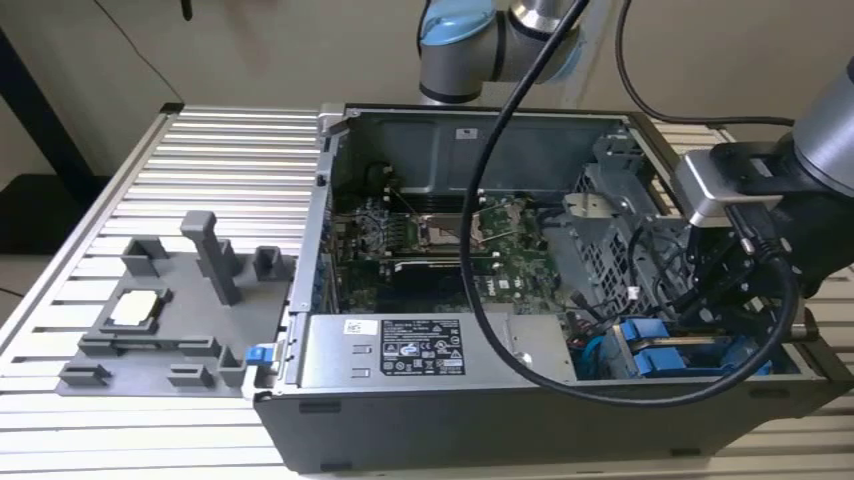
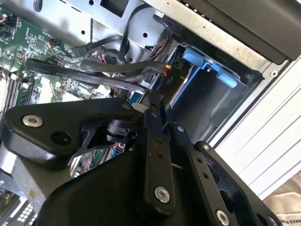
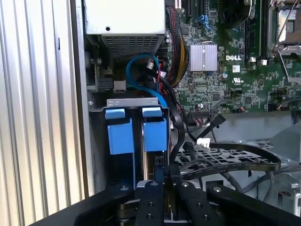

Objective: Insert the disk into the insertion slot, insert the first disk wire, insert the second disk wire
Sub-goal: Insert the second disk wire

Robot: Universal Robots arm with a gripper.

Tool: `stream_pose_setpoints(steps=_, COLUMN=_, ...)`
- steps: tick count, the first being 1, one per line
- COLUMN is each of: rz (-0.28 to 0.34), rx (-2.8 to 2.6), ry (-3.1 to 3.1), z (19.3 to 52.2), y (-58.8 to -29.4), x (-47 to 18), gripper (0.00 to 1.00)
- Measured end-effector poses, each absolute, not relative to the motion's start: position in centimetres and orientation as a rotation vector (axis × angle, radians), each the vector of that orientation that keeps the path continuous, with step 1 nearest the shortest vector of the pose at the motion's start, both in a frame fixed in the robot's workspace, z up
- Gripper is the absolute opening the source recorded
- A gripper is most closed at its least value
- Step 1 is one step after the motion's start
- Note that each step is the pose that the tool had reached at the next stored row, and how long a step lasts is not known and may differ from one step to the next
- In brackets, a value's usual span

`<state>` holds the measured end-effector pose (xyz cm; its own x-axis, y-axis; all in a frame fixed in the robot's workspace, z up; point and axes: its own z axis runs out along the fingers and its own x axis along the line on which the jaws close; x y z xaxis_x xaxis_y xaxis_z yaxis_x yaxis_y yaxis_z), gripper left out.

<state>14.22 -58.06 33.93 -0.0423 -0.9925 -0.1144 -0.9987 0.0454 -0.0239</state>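
Jaws nearest the lens in both wrist views, black linkages drawn together on a black wire (image 3: 173, 136), apparently clamped on its plug end; exact grip point hidden by the linkages. Wire rising from the jaws and looping past the blue carriers toward the motherboard (image 3: 225, 80).

Disk (image 3: 155, 135) already seated: blue carrier upright in the slot (image 3: 131, 101), just beside a second blue carrier (image 3: 120, 136), both under the slot's metal lip. Same blue pair low in the open case (image 1: 441, 415) toward the exterior view's right, with the arm (image 1: 814, 150) bent down over that corner. Slot wall and a blue tab (image 2: 207, 66) just beyond the jaws in the second wrist view, with loose black cables (image 2: 94, 70) crossing between.

Power-supply box (image 3: 124, 19) beside the slot, a blue cable (image 3: 136, 63) curling between them. Case resting on a ribbed surface (image 1: 200, 160); grey fixture tray (image 1: 147, 330) well apart, toward the exterior view's left.

Step in hand, by judgement: disk insertion done, wire insertion under way; first or second wire not determinable. Requirements of the move, by judgement: plug squared to the disk's port, approach straight along the port axis, neighbouring cables kept out of the path, gentle push until seated.
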Motion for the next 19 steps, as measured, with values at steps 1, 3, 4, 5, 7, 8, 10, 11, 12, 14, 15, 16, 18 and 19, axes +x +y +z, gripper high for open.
stream_pose_setpoints(steps=1, rz=0.094, rx=-2.102, ry=2.197, z=33.85, y=-58.06, x=14.23, gripper=0.16)
stream_pose_setpoints(steps=3, rz=0.094, rx=-2.102, ry=2.197, z=33.67, y=-58.06, x=14.24, gripper=0.16)
stream_pose_setpoints(steps=4, rz=0.094, rx=-2.103, ry=2.197, z=33.58, y=-58.07, x=14.24, gripper=0.16)
stream_pose_setpoints(steps=5, rz=0.094, rx=-2.103, ry=2.197, z=33.56, y=-58.06, x=14.25, gripper=0.16)
stream_pose_setpoints(steps=7, rz=0.094, rx=-2.103, ry=2.197, z=33.55, y=-58.06, x=14.25, gripper=0.16)
stream_pose_setpoints(steps=8, rz=0.094, rx=-2.102, ry=2.197, z=33.53, y=-58.06, x=14.25, gripper=0.16)
stream_pose_setpoints(steps=10, rz=0.094, rx=-2.102, ry=2.197, z=33.52, y=-58.06, x=14.25, gripper=0.16)
stream_pose_setpoints(steps=11, rz=0.094, rx=-2.102, ry=2.197, z=33.53, y=-58.06, x=14.25, gripper=0.16)
stream_pose_setpoints(steps=12, rz=0.094, rx=-2.102, ry=2.197, z=33.52, y=-58.06, x=14.25, gripper=0.16)
stream_pose_setpoints(steps=14, rz=0.095, rx=-2.102, ry=2.196, z=33.50, y=-58.06, x=14.27, gripper=0.18)
stream_pose_setpoints(steps=15, rz=0.095, rx=-2.102, ry=2.196, z=33.50, y=-58.06, x=14.26, gripper=0.18)
stream_pose_setpoints(steps=16, rz=0.094, rx=-2.103, ry=2.197, z=33.51, y=-58.06, x=14.26, gripper=0.24)
stream_pose_setpoints(steps=18, rz=0.094, rx=-2.102, ry=2.197, z=33.77, y=-58.07, x=14.25, gripper=0.24)
stream_pose_setpoints(steps=19, rz=0.095, rx=-2.102, ry=2.197, z=34.00, y=-58.07, x=14.26, gripper=0.24)
